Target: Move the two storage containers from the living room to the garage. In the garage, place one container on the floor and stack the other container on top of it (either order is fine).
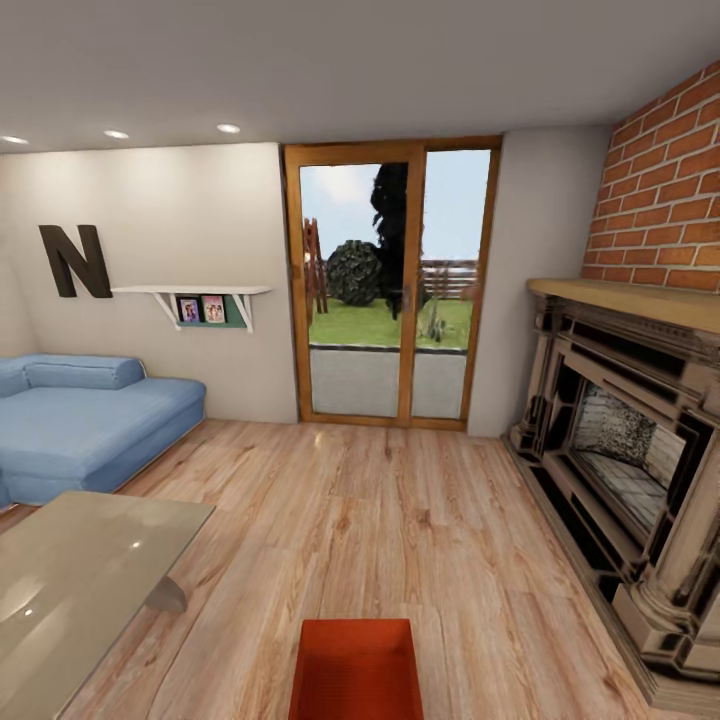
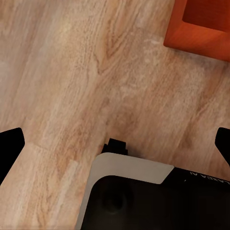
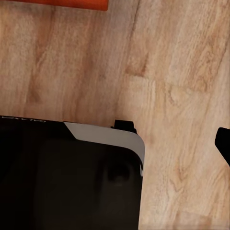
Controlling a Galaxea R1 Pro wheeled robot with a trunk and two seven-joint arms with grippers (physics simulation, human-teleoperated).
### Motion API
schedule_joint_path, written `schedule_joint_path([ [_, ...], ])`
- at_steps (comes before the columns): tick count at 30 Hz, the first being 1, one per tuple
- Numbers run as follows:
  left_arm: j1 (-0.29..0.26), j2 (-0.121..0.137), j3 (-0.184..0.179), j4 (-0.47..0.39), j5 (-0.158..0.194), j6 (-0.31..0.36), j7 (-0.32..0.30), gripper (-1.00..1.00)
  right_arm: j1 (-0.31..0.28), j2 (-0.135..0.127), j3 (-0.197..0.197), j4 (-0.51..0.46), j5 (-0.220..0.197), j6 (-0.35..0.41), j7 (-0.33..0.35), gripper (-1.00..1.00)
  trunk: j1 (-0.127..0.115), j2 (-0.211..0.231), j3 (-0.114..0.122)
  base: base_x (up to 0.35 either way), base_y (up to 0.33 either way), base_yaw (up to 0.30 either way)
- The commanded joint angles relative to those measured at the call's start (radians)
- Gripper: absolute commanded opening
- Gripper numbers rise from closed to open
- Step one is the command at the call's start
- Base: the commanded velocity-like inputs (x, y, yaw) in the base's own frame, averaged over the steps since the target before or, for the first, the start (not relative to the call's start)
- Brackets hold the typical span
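Container [image 1: 355, 668], red-orange and open-topped, is seen on the light wood-plank floor [image 1: 400, 520] of the living room, directly ahead of the robot. Left gripper [image 2: 115, 143] fingers are spread wide and empty; the right gripper's state cannot be told.

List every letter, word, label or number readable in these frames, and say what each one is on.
"N": a large dark letter mounted on the cream wall above the blue sofa.
Faint pale lettering on the robot's black base in the left wrist view: too small and cut off to read.
Faint marks on the base edge in the right wrist view: unreadable.
Two small pictures on the white wall shelf: too blurred to show any text.
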Motion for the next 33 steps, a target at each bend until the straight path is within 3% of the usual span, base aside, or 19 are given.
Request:
schedule_joint_path([
  [1, -0.001, 0.000, 0.000, 0.001, 0.006, -0.003, 0.001, 1.00, -0.001, 0.000, 0.007, 0.003, 0.002, -0.004, -0.002, 1.00, 0.000, -0.001, -0.001, -0.003, 0.000, 0.000],
  [33, -0.001, 0.003, 0.001, 0.001, 0.007, -0.003, 0.000, 1.00, -0.001, 0.000, 0.007, 0.003, 0.002, -0.005, -0.002, 1.00, 0.000, -0.001, -0.001, 0.055, -0.010, 0.000],
])
